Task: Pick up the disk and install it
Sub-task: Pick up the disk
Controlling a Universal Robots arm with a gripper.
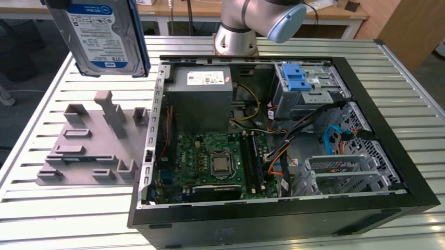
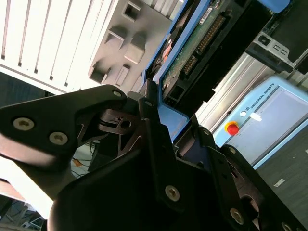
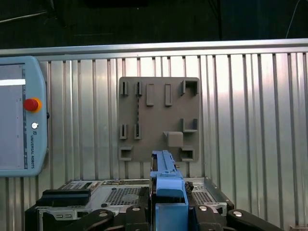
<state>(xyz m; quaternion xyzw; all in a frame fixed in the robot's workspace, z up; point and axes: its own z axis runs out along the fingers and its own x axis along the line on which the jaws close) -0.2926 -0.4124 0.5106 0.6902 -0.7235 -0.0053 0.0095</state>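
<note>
The disk (image 1: 104,36) hangs in the air at the upper left of the exterior view, label facing the camera, well above the worktop (image 1: 56,208); its upper end is cut off by the frame edge. In the second wrist view its green circuit-board side (image 2: 192,43) shows, and in the first wrist view its blue frame (image 3: 166,178) is seen edge-on. The gripper (image 2: 173,120) (image 3: 168,211) is closed on that blue frame, a black finger on each side of it; the contact itself is hidden, so the hold looks firm rather than plainly shows.

Below the disk, a grey slotted fixture (image 1: 90,146) (image 3: 159,120) lies flat on the slatted worktop. Just beside it, toward the exterior view's right, stands an open computer case (image 1: 278,213). In it are a grey power supply (image 1: 201,99), a green motherboard (image 1: 208,161), a tangle of cables (image 1: 278,151) and a metal drive cage bearing a light-blue latch (image 1: 299,80). The robot arm (image 1: 257,21) rises behind the case, cut off at the top. A teach pendant (image 3: 19,120) (image 2: 274,115) shows in both wrist views, partly cropped.
</note>
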